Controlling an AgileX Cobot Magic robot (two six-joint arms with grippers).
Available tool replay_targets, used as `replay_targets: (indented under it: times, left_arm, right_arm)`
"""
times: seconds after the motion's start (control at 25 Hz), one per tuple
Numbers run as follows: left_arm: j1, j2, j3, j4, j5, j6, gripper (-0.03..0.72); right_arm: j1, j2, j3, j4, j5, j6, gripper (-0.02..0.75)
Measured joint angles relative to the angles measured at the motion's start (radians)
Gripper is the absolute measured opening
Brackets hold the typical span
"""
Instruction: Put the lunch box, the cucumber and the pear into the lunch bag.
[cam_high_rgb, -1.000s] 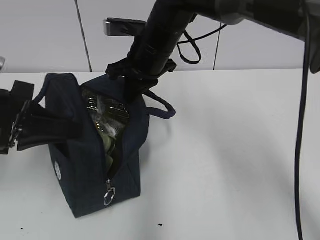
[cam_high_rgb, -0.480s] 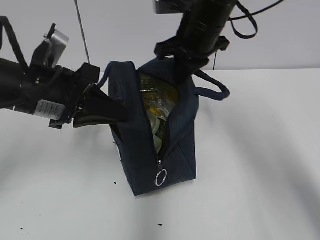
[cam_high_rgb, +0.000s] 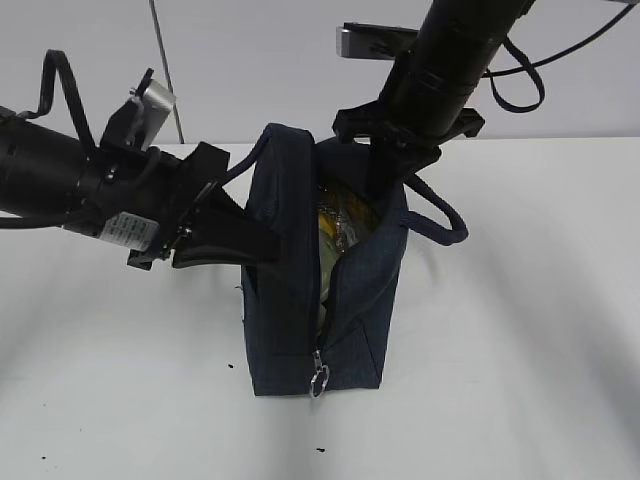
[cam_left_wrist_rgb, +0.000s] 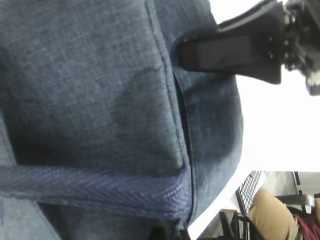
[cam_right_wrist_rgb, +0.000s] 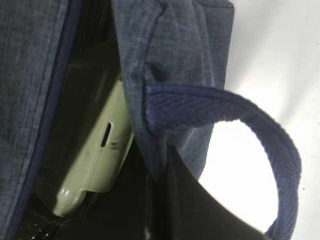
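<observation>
Lunch bag (cam_high_rgb: 300, 290) stands upright on the white worktop (cam_high_rgb: 520, 330), near centre, zipper open along the top and partway down the facing end. Metal ring pull (cam_high_rgb: 319, 380) hangs low on that end, close to the worktop.

Left hand (cam_high_rgb: 225, 235) comes in from the left and meets the bag's left wall near the top; its fingers barely show at the bottom edge of the left wrist view. Whether it is clamped on fabric or only pressing: cannot tell.

Right hand (cam_high_rgb: 385, 165) comes down from above at the bag's far upper edge. A dark finger (cam_right_wrist_rgb: 200, 210) sits inside the wall beside the handle root, so it appears closed on the bag's rim, though the outer finger is hidden.

Right loop handle (cam_high_rgb: 440, 215) droops outward to the right.

Lunch box (cam_right_wrist_rgb: 97, 160) is inside the bag: pale green lid edge with a small slot visible, tilted against the inner wall. Something yellowish and glossy shows through the opening in the exterior view; not identifiable. Cucumber and pear are not discernible.
</observation>
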Motion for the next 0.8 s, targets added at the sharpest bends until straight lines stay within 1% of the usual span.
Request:
replay_targets:
  times: [0.32,0.4,0.48,0.56,0.76,0.8]
  left_arm:
    - [0.0,0.0,-0.006,0.024,0.006,0.0,-0.005]
    - [0.0,0.0,-0.006,0.025,0.007,0.0,0.013]
    - [0.0,0.0,-0.006,0.028,0.01,0.0,0.059]
    - [0.0,0.0,-0.006,0.039,0.014,0.0,0.125]
    - [0.0,0.0,-0.006,0.086,0.028,0.0,0.35]
    - [0.0,0.0,-0.006,0.097,0.029,0.0,0.38]
  right_arm:
    - [0.0,0.0,0.0,-0.022,-0.002,-0.015,0.006]
    - [0.0,0.0,0.0,-0.027,-0.002,-0.015,0.006]
    - [0.0,0.0,0.0,-0.027,-0.002,-0.015,0.024]
    - [0.0,0.0,0.0,-0.027,-0.002,-0.015,0.083]
    - [0.0,-0.001,0.0,-0.027,-0.002,-0.015,0.392]
    - [0.0,-0.001,0.0,-0.027,-0.002,-0.015,0.43]
